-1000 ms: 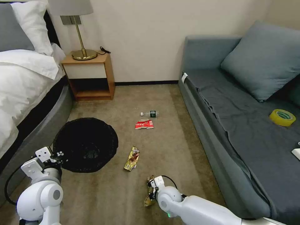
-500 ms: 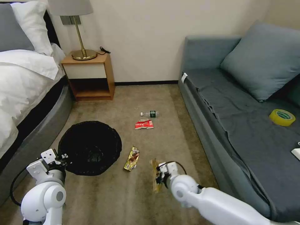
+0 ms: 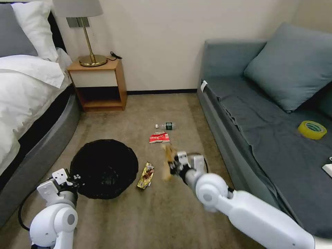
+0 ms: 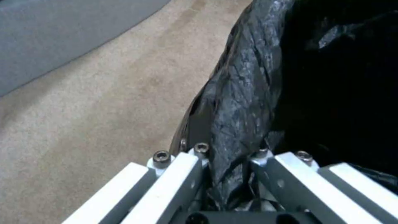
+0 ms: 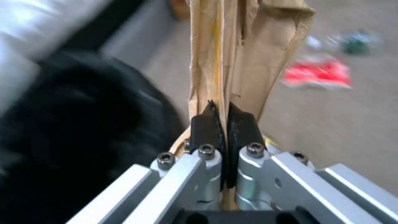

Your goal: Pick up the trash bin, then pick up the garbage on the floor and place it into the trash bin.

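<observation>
My left gripper (image 3: 75, 176) is shut on the near rim of the trash bin (image 3: 103, 167), which shows as a round black bag opening; in the left wrist view the fingers pinch the crinkled black bag (image 4: 240, 102). Raised over the carpet to the right of the bin, my right gripper (image 3: 172, 162) is shut on the crumpled brown paper bag (image 3: 168, 152), a piece of the garbage; the bag (image 5: 232, 53) hangs from its dark pads (image 5: 205, 119). On the floor lie a gold wrapper (image 3: 146, 175), a red-and-white packet (image 3: 159, 137) and a clear bottle (image 3: 166, 126).
A grey sofa (image 3: 276, 138) with a yellow tape roll (image 3: 312, 129) runs along the right. A bed (image 3: 31, 100) fills the left, with a wooden nightstand (image 3: 98, 83) and lamp at the back. Open carpet lies between bed and sofa.
My right gripper has lifted the brown paper bag off the floor and carried it forward, up toward the red packet. The bin and left gripper have shifted a little right and nearer.
</observation>
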